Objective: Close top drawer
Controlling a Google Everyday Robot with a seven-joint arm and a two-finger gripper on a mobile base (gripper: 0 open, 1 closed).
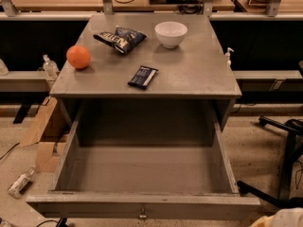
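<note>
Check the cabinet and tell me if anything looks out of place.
Only the top drawer, pulled far out and empty. The orange, chip bag, bowl and snack bar sit tidily on the cabinet top. The gripper is at the lower right edge.

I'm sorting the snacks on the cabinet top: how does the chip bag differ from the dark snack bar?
The chip bag is bigger and crumpled; the snack bar is small, flat and slim. The bag lies near the back beside the white bowl; the bar lies nearer the front edge. Both are dark wrappers on the cabinet top. The gripper sits low right, by the front of the open top drawer.
</note>
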